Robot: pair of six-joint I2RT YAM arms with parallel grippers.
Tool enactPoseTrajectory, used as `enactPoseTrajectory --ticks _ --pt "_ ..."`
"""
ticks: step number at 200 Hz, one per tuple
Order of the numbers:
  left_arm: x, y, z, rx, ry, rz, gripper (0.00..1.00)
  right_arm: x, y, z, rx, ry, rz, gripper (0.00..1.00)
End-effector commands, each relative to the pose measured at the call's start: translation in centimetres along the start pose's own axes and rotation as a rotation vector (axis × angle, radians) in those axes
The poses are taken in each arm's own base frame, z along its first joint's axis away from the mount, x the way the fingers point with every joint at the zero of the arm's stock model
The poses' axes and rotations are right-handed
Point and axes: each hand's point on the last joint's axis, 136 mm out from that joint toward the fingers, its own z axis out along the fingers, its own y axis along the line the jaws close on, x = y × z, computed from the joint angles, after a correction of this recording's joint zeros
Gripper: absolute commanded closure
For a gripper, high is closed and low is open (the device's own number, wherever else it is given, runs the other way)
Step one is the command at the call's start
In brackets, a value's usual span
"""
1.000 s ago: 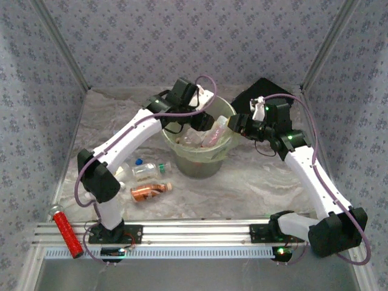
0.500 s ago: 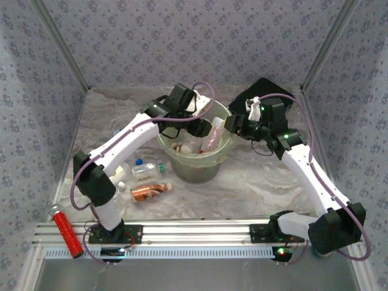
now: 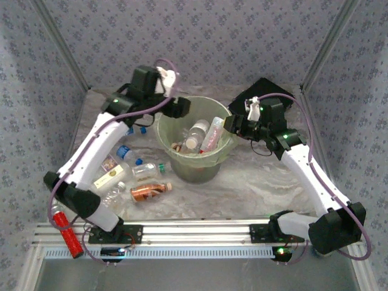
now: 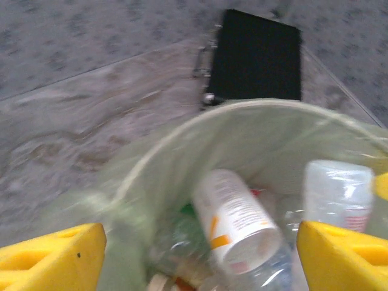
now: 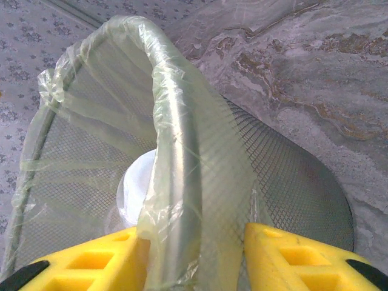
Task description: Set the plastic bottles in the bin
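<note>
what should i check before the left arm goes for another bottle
1. Left gripper open and empty: ok, fingers wide apart above the bin, nothing between them.
2. Right gripper steadying the bin: ok, shut on its rim.
3. Bottles in the bin clear of the left fingers: ok, they lie below.
4. All bottles binned: not ok, several loose bottles lie left of the bin.
5. Next bottle in full view: cannot tell, the left arm covers part of that group.
6. Red cylinder out of the way: ok, apart at the near left edge.
</note>
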Motion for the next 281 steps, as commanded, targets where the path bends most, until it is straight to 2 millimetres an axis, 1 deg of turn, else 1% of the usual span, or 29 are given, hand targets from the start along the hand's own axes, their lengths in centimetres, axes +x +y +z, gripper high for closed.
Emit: enactPoseTrajectory --ticks 1,15,25,39,50,69,82,93,106,116,126,135,146,154,179,199,211,224,231,242,249,253,281 --pt "2.1 3.7 -2.2 -0.119 0.019 -0.144 0.16 0.1 -0.2 0.4 0.021 0.017 -0.027 0.54" --pt "3.9 6.1 -3.5 -0.2 0.022 -0.251 0.16 0.1 -0.1 0.5 0.019 0.017 -0.033 0.54" --pt "5.5 7.6 -4.3 -0.248 0.029 -0.342 0.17 0.1 -0.2 0.6 0.021 0.019 -0.035 0.54" --pt "8.2 9.0 -5.3 -0.296 0.052 -0.429 0.17 0.2 -0.4 0.8 0.026 0.025 -0.037 0.54" --pt "10.5 9.6 -6.0 -0.342 0.075 -0.477 0.17 0.2 -0.4 0.9 0.023 0.03 -0.039 0.54" --pt "15.4 10.4 -6.2 -0.414 0.136 -0.568 0.18 0.2 -0.5 1.2 0.021 0.037 -0.04 0.54" --pt "18.3 10.2 -6.0 -0.411 0.186 -0.612 0.18 0.2 -0.5 1.5 0.013 0.042 -0.04 0.54" --pt "21.2 10.4 -6.1 -0.454 0.243 -0.682 0.19 0.2 -0.5 1.8 0.009 0.051 -0.037 0.54" --pt "23.6 10.8 -6.5 -0.504 0.258 -0.75 0.2 0.2 -0.4 2.1 0.004 0.059 -0.037 0.54" --pt "25.2 11.4 -6.8 -0.545 0.244 -0.791 0.17 0.2 -0.4 2.3 0.003 0.062 -0.037 0.54" --pt "26.0 11.7 -7.1 -0.555 0.234 -0.779 0.14 0.2 -0.4 2.5 0.001 0.067 -0.037 0.54" --pt "26.7 12.4 -7.6 -0.595 0.238 -0.773 0.1 0.2 -0.4 2.6 0.0 0.067 -0.037 0.54" --pt "27.6 13.3 -7.8 -0.623 0.236 -0.823 0.07 0.2 -0.4 2.8 -0.001 0.071 -0.035 0.54" --pt "28.1 13.7 -7.5 -0.608 0.221 -0.892 0.06 0.2 -0.2 2.8 -0.004 0.074 -0.039 0.54" --pt "29.4 15.3 -6.7 -0.575 0.086 -1.118 0.03 0.2 -0.1 2.6 0.001 0.072 -0.046 0.54" --pt "31.1 16.5 -6.9 -0.587 -0.017 -1.306 0.0 0.2 -0.1 2.5 0.005 0.07 -0.05 0.54" --pt "31.8 17.0 -7.3 -0.605 -0.07 -1.372 0.0 0.2 -0.1 2.5 0.004 0.071 -0.05 0.54" --pt "32.4 17.7 -7.8 -0.639 -0.112 -1.401 0.0 0.3 -0.2 2.6 0.006 0.074 -0.05 0.54" --pt "32.4 18.0 -7.9 -0.643 -0.13 -1.405 0.0 0.3 -0.2 2.6 0.005 0.076 -0.051 0.54" --pt "32.6 18.2 -7.7 -0.638 -0.131 -1.417 0.0 0.3 -0.1 2.6 0.003 0.077 -0.053 0.54" --pt "33.1 18.2 -7.4 -0.64 -0.11 -1.425 0.0 0.3 -0.2 2.6 0.003 0.077 -0.052 0.54" --pt "32.6 18.4 -7.2 -0.628 -0.129 -1.421 0.0 0.4 -0.2 2.7 0.004 0.08 -0.05 0.54" --pt "32.7 19.3 -6.5 -0.645 -0.141 -1.429 0.01 0.6 -0.3 2.8 0.004 0.084 -0.048 0.54"
